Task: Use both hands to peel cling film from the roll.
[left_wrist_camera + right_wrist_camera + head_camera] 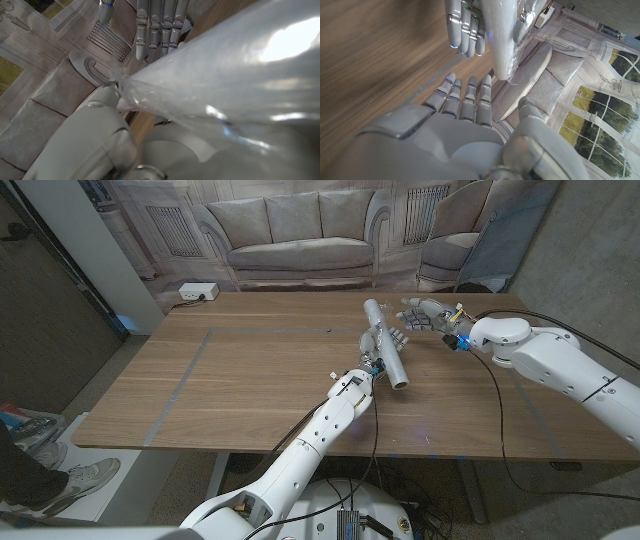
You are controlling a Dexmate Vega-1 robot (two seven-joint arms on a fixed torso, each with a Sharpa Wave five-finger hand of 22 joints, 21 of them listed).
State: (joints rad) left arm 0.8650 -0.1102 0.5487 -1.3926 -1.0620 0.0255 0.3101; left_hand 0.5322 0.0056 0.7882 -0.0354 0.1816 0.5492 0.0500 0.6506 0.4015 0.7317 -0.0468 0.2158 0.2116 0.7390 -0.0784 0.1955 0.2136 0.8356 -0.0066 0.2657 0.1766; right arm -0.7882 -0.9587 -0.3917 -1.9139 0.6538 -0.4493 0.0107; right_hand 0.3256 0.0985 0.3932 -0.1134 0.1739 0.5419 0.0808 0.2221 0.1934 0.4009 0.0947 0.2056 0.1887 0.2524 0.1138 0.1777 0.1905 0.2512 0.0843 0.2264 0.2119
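Left robot hand (pixel 385 345) grips a glossy, silvery-clear roll of cling film (pixel 386 341) above the brown wooden bench (pixel 250 380).

The roll slants across the bench's far middle, the left robot hand's fingers (pixel 156 25) wrapped round its middle (film (pixel 235 80) gleams close in the left wrist view). The right robot hand (pixel 428 315) hovers just beside the roll's far end, fingers (pixel 465 97) straight and apart, holding nothing; the roll's tip (pixel 502 45) hangs near those fingertips, without visible contact.
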